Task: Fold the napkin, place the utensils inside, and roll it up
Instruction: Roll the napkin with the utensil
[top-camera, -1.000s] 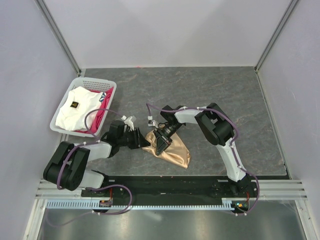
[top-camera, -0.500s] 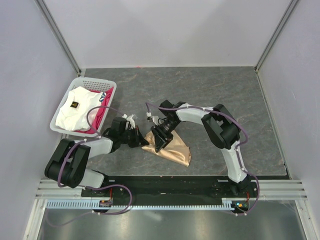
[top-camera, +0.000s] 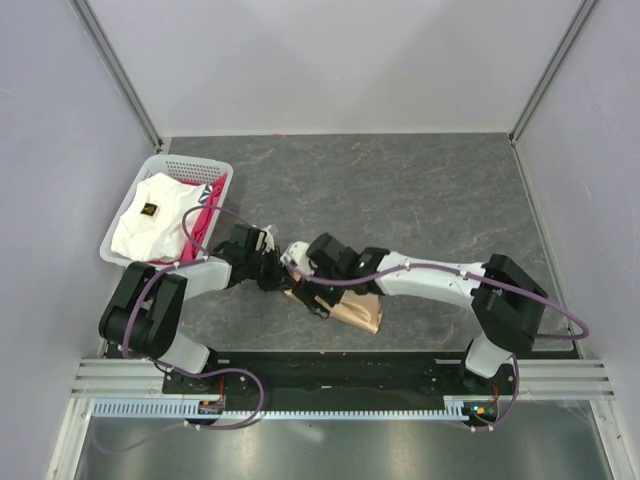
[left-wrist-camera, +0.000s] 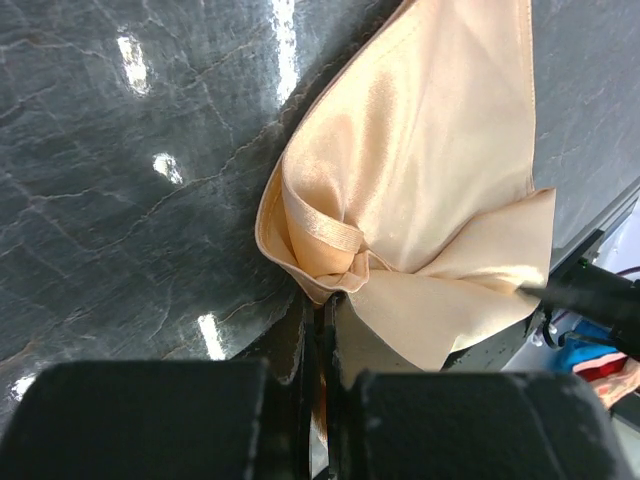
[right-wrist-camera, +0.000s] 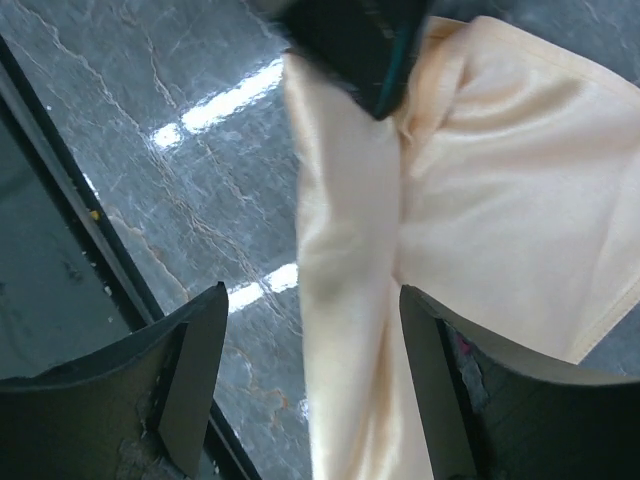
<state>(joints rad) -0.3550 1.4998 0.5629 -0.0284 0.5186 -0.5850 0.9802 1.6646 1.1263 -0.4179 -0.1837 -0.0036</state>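
The peach-tan napkin (top-camera: 358, 312) lies crumpled on the dark tabletop, close to the front edge. My left gripper (left-wrist-camera: 325, 305) is shut on a bunched corner of the napkin (left-wrist-camera: 420, 190), which spreads away from the jaws. In the top view the left gripper (top-camera: 278, 275) sits at the cloth's left end. My right gripper (right-wrist-camera: 315, 385) is open, and a fold of the napkin (right-wrist-camera: 350, 300) runs between its spread fingers (right-wrist-camera: 190, 380) without being pinched. In the top view the right gripper (top-camera: 312, 292) hovers over the napkin's left end. The utensils are out of view.
A white basket (top-camera: 205, 168) at the left holds a white cloth (top-camera: 150, 215) with a dark mark and a pink-red cloth (top-camera: 200, 228). The right arm (top-camera: 430, 280) stretches low across the front of the table. A black rail (top-camera: 330, 370) borders the near edge.
The left gripper has shut on the napkin's corner. The right gripper has opened and let go of the cloth, and has risen a little.
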